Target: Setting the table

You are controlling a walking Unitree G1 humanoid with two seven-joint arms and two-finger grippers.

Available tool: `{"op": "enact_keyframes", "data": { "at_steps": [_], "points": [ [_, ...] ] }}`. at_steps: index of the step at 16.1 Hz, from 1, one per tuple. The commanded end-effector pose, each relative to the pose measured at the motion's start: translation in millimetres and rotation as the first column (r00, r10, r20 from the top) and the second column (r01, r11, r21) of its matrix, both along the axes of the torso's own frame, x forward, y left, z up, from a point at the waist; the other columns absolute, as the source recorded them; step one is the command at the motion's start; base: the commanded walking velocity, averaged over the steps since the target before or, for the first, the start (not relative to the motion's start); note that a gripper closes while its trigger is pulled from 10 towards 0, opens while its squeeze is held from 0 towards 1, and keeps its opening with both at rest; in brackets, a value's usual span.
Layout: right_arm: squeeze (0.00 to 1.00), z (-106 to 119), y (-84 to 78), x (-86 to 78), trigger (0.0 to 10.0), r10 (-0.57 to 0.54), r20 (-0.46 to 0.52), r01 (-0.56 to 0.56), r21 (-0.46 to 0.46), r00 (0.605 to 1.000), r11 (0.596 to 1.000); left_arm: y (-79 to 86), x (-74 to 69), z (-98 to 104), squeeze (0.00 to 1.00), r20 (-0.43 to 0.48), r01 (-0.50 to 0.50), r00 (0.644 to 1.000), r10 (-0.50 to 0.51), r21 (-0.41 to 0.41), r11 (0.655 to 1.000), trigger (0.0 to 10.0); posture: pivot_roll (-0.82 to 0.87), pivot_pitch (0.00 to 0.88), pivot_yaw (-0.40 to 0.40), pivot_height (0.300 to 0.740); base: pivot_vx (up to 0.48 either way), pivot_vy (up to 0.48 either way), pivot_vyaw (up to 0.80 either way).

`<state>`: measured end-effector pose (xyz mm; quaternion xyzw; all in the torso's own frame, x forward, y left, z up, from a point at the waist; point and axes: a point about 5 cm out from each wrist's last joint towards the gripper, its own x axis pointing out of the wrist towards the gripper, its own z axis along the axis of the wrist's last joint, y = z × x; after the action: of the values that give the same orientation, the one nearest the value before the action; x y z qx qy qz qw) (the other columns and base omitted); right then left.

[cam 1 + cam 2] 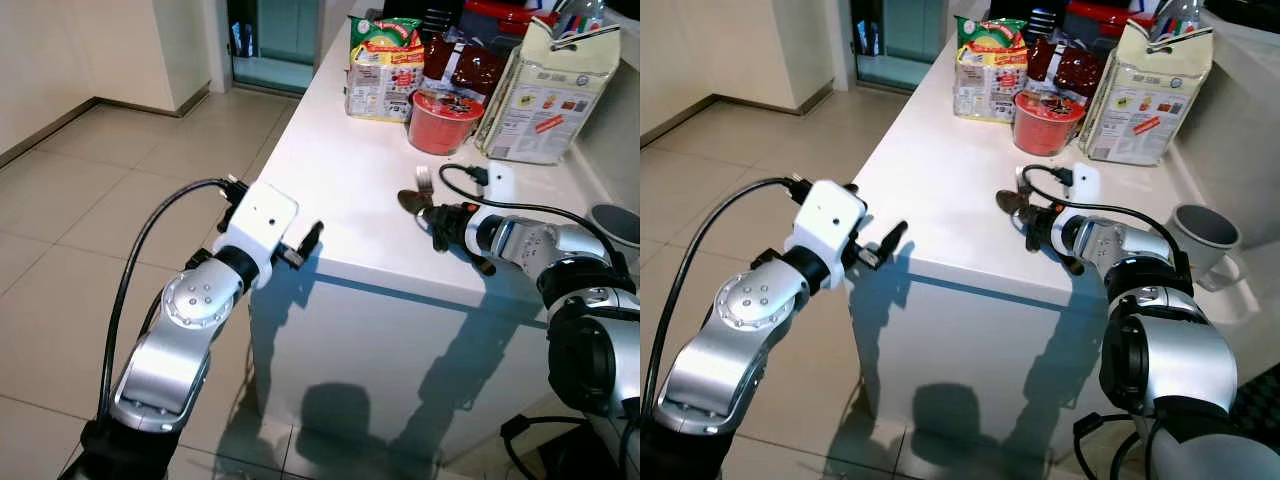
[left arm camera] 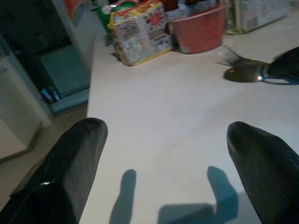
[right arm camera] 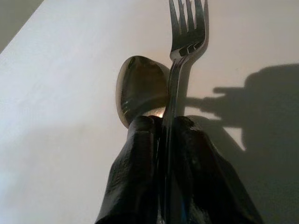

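Clamped together, the two black fingers of my right gripper (image 3: 163,126) pinch only a fork (image 3: 184,51), its handle squeezed between the pads; a spoon lies on the counter beneath, both heads sticking out past the tips. From my head I see that fork low over the white counter (image 1: 340,170), about two o'clock from the centre of my view, the spoon bowl pointing toward ten o'clock and the fork tines toward twelve; whether the fork touches the surface or hangs just above it I cannot quite tell, though its shadow lies close beneath.

My left gripper (image 1: 300,245) hovers off the counter's near corner, at roughly nine o'clock from the cutlery, its fingers (image 2: 70,168) spread wide apart with nothing between them.

Further back, at twelve o'clock from the fork, stands a red cup (image 1: 443,120). Beside it at ten o'clock is a noodle pack (image 1: 383,70), and at two o'clock a tall carton (image 1: 545,95). A grey mug (image 1: 1205,235) sits on the counter, by its right edge.
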<state>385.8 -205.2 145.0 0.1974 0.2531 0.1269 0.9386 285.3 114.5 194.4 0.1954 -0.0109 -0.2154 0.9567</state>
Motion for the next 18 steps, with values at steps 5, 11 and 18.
{"op": "enact_keyframes", "data": {
  "at_steps": [5,11,18],
  "points": [
    [0.0,28,-22.1,5.7,0.0,-0.084,0.151,0.069,0.099,0.985,0.993,5.5,7.2,7,0.0,0.044,-0.063,0.997,0.064,-0.004,0.998,10.0,0.04,0.0,-0.088,0.74,0.0,0.0,0.0],
    [0.0,64,-24.3,9.0,0.0,-0.034,0.33,-0.036,0.205,0.943,0.978,7.5,11.4,12,0.0,0.082,-0.093,0.992,0.094,-0.015,0.996,10.0,0.04,0.0,-0.086,0.74,0.0,0.0,0.0],
    [0.0,81,-28.5,-7.9,0.0,-0.151,0.35,-0.089,0.583,0.924,0.807,11.7,13.1,15,0.0,0.112,-0.182,0.975,0.194,-0.11,0.977,10.0,0.06,0.0,-0.102,0.74,0.0,0.0,0.0]
  ]
}}
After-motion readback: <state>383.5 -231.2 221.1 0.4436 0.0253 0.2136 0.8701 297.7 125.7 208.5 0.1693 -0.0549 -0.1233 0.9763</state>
